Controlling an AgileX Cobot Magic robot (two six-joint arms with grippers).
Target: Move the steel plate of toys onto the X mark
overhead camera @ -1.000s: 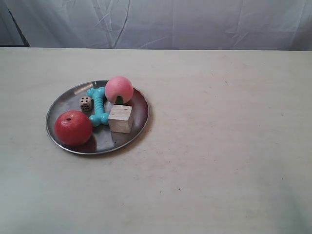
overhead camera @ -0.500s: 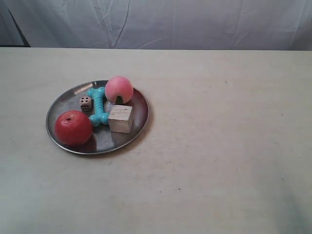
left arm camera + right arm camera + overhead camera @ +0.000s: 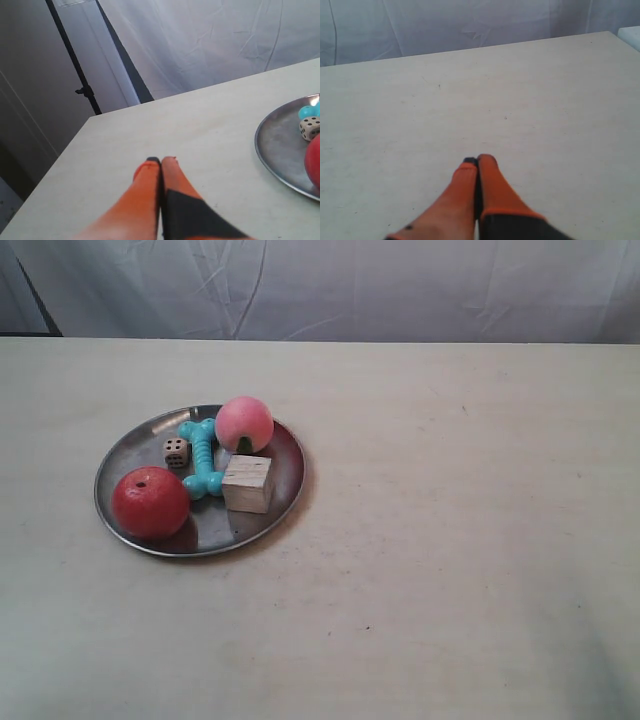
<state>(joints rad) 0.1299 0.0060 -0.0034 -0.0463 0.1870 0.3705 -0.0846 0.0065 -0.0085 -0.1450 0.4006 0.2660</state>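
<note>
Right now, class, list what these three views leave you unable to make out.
Left wrist view: the steel plate and red apple are cut off by the frame edge; the peach and wooden cube fall outside it.
Exterior view: the left gripper and right gripper lie outside the frame.
Exterior view: X mark too small to confirm; only a speck shows.

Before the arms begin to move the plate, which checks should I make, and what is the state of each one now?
1. The steel plate holds the apple, peach, bone chew, die and wooden cube: ok.
2. The left gripper is open for the rim: not ok, shut and empty.
3. The right gripper is open: not ok, shut and empty.
4. The plate shows in the left wrist view: ok, its rim is in sight.
5. The X mark is found: cannot tell; only faint specks show on the table.
</note>
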